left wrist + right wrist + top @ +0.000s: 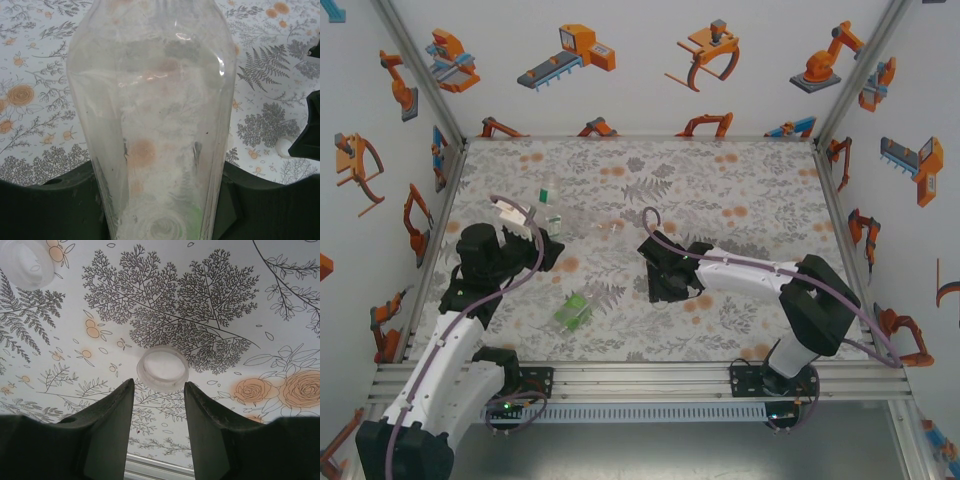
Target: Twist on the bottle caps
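While the floral table (740, 190) takes up most of the scene, the action's small. The left gripper (159, 200) is clamped round a clear bottle (155, 100). It looks thin-walled, light and squashy, so I'd grip low and gently. The green bottle (573, 310) lies on its side between the arms. The right gripper (159, 385) is narrowly parted and empty, just behind a white cap (162, 367). The cap is tiny and probably slick, so pinch across the rim.

Grey ferns and orange roses pattern the white tablecloth (740, 190); against it, a translucent green bottle (573, 310), a clear bottle (155, 100), a white cap (162, 366) and the black right gripper (159, 387).
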Motion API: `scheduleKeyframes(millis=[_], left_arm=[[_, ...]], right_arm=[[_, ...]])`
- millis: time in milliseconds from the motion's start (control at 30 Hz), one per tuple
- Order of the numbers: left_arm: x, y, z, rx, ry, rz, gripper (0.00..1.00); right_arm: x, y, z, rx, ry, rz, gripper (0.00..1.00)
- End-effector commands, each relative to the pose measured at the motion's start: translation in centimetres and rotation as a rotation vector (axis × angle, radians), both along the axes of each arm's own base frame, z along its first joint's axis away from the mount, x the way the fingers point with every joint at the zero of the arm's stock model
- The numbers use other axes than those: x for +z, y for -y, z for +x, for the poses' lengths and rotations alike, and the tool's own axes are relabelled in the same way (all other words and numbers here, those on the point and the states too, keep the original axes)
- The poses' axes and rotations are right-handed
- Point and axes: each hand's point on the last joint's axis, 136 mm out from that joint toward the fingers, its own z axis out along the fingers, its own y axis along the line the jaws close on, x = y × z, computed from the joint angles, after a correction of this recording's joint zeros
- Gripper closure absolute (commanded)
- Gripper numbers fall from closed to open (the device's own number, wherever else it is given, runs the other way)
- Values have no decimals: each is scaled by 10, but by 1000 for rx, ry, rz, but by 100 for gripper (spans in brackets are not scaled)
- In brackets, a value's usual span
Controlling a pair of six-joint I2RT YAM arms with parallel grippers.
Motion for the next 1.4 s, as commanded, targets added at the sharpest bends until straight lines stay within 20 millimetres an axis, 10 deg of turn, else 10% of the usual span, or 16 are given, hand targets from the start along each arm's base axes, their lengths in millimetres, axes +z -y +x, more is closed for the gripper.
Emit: scheduleKeyframes(millis=[0,1367], left_arm=[[10,1,-2,-7,41,24,100],[0,4,1,-1,14,54,100]], right_arm=[[1,-2,7,-19,20,-8,55],[-14,-12,7,-1,-23,-16,51]])
